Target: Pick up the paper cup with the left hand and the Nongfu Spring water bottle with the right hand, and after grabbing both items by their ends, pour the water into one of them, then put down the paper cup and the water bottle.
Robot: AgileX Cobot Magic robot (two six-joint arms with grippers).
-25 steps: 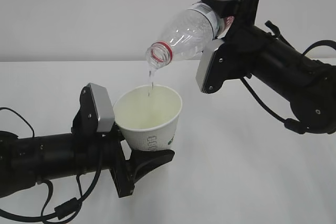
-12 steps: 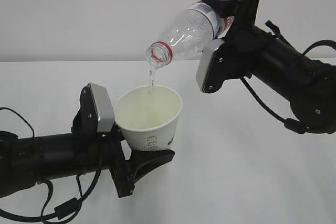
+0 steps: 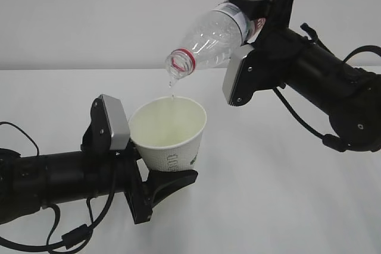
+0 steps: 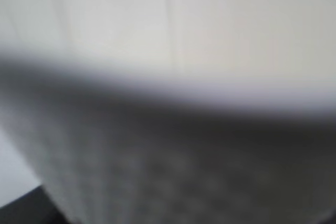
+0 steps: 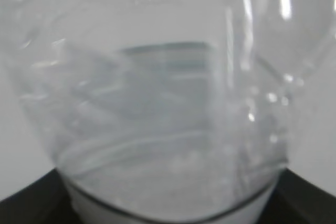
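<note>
My left gripper is shut on the base of the white paper cup, which it holds upright and slightly tilted above the table. In the left wrist view the cup is a close blur. My right gripper is shut on the rear end of the Nongfu Spring water bottle. The bottle is tipped with its red-ringed mouth pointing down over the cup's open top. Only a thin drip of water hangs under the mouth. The clear bottle wall fills the right wrist view.
The white table runs under both arms to a pale wall behind. Black cables trail from the left arm at the lower left. The right arm slants in from the right edge.
The trickle from the bottle mouth into the cup has thinned to a drip. Neither arm, the cup nor the bottle has visibly moved.
</note>
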